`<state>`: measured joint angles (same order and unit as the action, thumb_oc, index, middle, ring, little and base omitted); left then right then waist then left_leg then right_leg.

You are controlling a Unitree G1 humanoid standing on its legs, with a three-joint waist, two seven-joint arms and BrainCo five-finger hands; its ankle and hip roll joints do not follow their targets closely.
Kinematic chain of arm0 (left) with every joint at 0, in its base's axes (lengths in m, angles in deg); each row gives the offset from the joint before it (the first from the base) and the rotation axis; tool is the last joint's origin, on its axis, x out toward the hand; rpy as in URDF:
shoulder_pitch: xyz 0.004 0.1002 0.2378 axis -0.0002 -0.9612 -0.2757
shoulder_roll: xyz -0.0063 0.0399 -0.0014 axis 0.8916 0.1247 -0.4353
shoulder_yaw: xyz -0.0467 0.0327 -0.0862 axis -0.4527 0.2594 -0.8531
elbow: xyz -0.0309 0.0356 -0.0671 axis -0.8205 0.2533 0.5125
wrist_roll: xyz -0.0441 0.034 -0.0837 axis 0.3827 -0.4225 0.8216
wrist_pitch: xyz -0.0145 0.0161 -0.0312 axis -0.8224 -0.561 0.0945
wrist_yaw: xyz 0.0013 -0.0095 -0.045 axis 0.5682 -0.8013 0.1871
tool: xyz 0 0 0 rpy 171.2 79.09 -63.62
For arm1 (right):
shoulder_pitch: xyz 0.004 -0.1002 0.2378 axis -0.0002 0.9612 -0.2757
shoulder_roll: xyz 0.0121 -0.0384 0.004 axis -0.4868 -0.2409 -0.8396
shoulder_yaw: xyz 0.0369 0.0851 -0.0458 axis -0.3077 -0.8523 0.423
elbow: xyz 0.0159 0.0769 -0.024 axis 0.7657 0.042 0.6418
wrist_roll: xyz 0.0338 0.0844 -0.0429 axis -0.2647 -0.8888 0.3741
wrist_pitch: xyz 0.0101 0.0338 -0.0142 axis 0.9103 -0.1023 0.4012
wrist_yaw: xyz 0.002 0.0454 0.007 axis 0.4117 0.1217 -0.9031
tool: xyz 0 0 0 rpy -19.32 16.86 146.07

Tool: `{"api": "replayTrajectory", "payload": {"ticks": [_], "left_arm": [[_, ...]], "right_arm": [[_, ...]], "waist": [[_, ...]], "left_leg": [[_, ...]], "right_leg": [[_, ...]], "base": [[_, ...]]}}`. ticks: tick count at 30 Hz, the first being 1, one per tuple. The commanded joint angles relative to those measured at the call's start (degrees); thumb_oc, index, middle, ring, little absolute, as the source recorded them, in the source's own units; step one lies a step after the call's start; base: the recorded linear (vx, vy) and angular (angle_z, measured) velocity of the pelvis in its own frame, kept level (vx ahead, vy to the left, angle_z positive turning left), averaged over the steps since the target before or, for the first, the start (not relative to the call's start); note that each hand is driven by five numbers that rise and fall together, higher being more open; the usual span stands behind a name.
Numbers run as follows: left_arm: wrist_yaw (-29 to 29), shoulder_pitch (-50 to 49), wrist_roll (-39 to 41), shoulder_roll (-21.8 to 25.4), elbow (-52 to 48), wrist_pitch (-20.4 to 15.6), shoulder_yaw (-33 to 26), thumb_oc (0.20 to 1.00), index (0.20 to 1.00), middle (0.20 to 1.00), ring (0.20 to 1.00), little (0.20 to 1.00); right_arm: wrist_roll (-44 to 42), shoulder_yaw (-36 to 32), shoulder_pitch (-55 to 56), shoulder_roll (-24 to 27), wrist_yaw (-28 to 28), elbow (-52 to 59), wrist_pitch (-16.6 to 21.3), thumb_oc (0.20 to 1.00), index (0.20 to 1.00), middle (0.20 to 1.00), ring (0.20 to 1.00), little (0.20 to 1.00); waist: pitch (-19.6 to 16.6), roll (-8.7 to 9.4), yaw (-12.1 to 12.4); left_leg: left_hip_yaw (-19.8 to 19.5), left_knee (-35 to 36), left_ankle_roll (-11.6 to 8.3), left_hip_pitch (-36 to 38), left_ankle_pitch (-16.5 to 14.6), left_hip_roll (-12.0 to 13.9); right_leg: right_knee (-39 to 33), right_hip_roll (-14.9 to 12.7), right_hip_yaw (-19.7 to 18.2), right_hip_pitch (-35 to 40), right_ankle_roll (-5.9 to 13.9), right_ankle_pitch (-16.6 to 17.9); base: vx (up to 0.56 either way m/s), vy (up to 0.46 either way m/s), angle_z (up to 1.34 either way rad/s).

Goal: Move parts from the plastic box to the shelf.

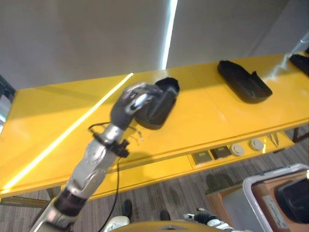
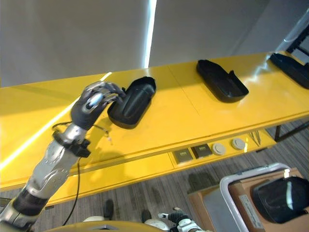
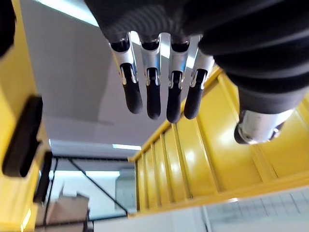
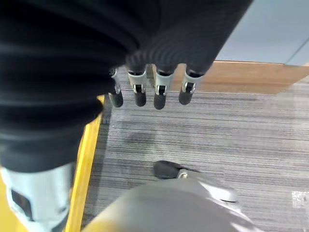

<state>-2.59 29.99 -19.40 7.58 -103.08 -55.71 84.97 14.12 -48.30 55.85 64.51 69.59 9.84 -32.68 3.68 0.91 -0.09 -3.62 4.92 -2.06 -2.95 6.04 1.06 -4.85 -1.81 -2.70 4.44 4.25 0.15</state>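
A long black moulded part (image 1: 161, 104) lies on the yellow shelf (image 1: 203, 121) near its middle. My left hand (image 2: 94, 104) is in the air well above the shelf, to the left of that part, fingers (image 3: 153, 92) relaxed with nothing between them. A second black part (image 2: 222, 79) lies further right on the shelf, and a third (image 2: 292, 67) at the far right end. The plastic box (image 2: 241, 180) with a pale rim stands on the floor at lower right, with another black part (image 2: 280, 198) inside. My right hand (image 4: 149, 92) hangs over the grey floor, fingers straight and empty.
A lower yellow ledge under the shelf's front edge carries small round and square items (image 1: 236, 149). A grey wall rises right behind the shelf. The shelf's left half is bare, with a bright streak of light across it.
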Motion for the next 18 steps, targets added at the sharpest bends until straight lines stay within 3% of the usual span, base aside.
{"api": "replayTrajectory", "payload": {"ticks": [1,9,13,18], "left_arm": [[-2.3,0.7,-5.7,0.1,0.1,-4.0,-3.8,1.0,1.0,1.0,1.0,1.0],[-6.4,-4.5,-17.2,2.6,9.8,-3.0,-8.3,1.0,1.0,1.0,1.0,1.0],[-6.7,-2.6,-17.3,1.2,17.7,-1.8,-6.9,1.0,1.0,1.0,1.0,1.0],[-9.6,3.3,-24.2,-0.4,28.1,-0.1,-4.0,1.0,1.0,1.0,1.0,1.0]], "right_arm": [[1.7,0.2,-1.5,-2.8,-0.2,-3.9,0.5,1.0,1.0,1.0,1.0,1.0],[2.0,0.5,-0.7,-2.8,0.7,-2.6,1.6,1.0,1.0,1.0,1.0,1.0],[2.4,1.1,0.2,-2.6,0.7,-2.1,1.8,1.0,1.0,1.0,1.0,1.0],[2.4,1.1,2.0,-2.7,0.9,-2.2,2.0,1.0,1.0,1.0,1.0,1.0]], "waist": [[-0.1,2.61,1.0],[-1.3,2.9,1.5],[-1.9,2.71,0.6],[-2.2,2.69,-1.0]], "left_leg": [[-1.6,0.1,-1.39,2.1,-5.4,2.3],[-2.5,0.1,-1.56,2.5,-5.3,2.4],[-2.0,0.1,-1.58,2.5,-5.2,2.6],[-0.9,0.1,-1.58,2.5,-5.3,2.8]], "right_leg": [[0.2,-3.9,1.7,-1.6,2.9,-0.6],[0.2,-3.9,3.0,-0.3,2.67,-1.1],[0.0,-3.9,2.5,-0.7,2.77,-0.8],[-0.1,-4.0,1.8,-1.2,2.93,-0.5]], "base": [[0.02,-0.007,0.28],[0.01,0.0,0.12],[0.0,0.003,-0.01],[0.01,0.011,-0.07]]}}
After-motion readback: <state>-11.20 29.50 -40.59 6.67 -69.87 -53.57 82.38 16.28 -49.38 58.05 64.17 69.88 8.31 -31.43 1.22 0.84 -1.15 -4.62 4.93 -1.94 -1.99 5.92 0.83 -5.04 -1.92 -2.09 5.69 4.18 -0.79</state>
